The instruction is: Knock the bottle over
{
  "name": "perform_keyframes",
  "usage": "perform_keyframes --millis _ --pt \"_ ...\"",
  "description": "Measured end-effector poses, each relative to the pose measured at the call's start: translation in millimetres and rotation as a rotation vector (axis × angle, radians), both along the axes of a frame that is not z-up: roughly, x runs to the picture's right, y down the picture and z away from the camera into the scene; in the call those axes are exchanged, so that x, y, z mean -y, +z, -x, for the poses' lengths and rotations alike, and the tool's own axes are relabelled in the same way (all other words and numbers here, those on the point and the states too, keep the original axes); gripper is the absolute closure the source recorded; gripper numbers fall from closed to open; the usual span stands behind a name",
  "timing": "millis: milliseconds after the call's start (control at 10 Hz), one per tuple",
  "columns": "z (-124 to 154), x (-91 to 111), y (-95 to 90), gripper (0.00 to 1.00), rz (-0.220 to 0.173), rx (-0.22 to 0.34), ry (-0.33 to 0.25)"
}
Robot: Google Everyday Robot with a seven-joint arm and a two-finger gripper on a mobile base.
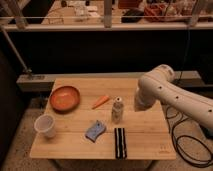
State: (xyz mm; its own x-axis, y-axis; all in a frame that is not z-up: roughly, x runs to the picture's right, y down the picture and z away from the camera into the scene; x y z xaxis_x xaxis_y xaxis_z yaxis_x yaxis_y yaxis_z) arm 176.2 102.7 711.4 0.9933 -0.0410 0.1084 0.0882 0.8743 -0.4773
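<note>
The hand [138,106] of the white rounded robot arm [170,95] is largely concealed by the arm's own bulk, well above the pale wooden surface [75,145] and just right of the small whitish-grey bottle [117,109]; its outline cannot be made out. The arm is cut off by the right edge, as is the black cable [181,146]. The surface's far right corner is hidden behind the arm. The mixed clutter [160,7] above the rail is blurred beyond recognition.
</note>
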Motion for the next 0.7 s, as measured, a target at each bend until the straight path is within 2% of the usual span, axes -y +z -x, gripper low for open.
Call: perform_keyframes --millis 100,200,700 --pt "0.6 -0.3 1.9 0.95 -0.001 0.003 0.005" --pt "-1.1 -1.4 4.2 0.97 -0.002 0.003 0.008" --pt "-1.2 -6.9 20.6 0.97 0.002 0.015 0.020"
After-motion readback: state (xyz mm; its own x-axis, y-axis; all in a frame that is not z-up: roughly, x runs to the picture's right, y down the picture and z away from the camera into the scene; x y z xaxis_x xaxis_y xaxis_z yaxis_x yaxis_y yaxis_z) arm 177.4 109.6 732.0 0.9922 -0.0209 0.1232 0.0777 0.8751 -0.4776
